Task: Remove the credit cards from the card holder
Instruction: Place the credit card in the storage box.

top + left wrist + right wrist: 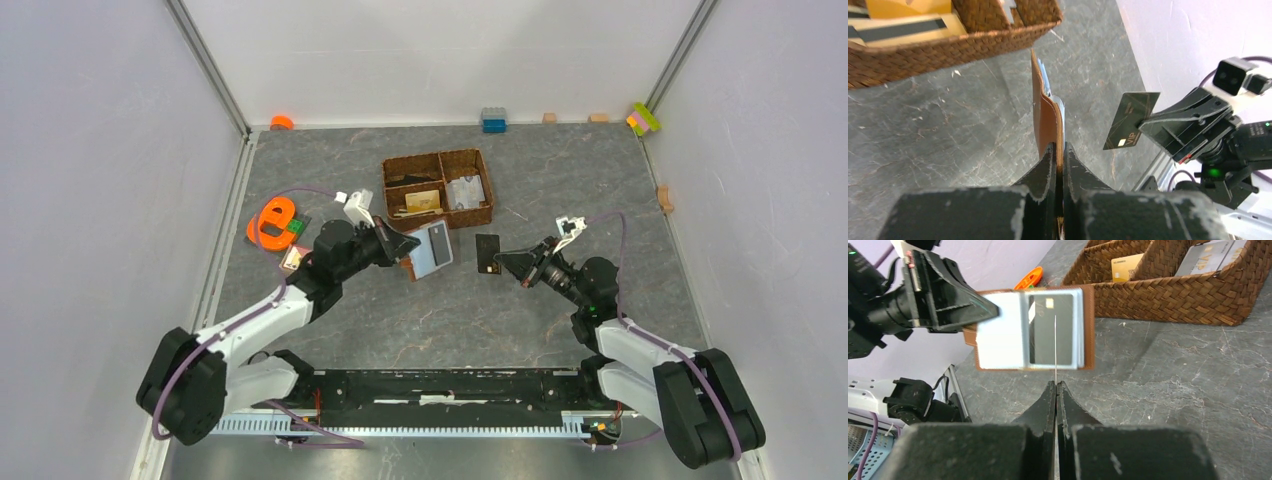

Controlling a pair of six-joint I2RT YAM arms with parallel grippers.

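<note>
The right pincer (503, 259) grips a dark card (488, 252) just right of the wallet (433, 250), which the left pincer (408, 248) clamps.

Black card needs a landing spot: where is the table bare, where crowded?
Bare: the table between the base rail and the held card holder, and right of the basket toward the wall. Crowded: inside the basket and around the orange item at left.
</note>
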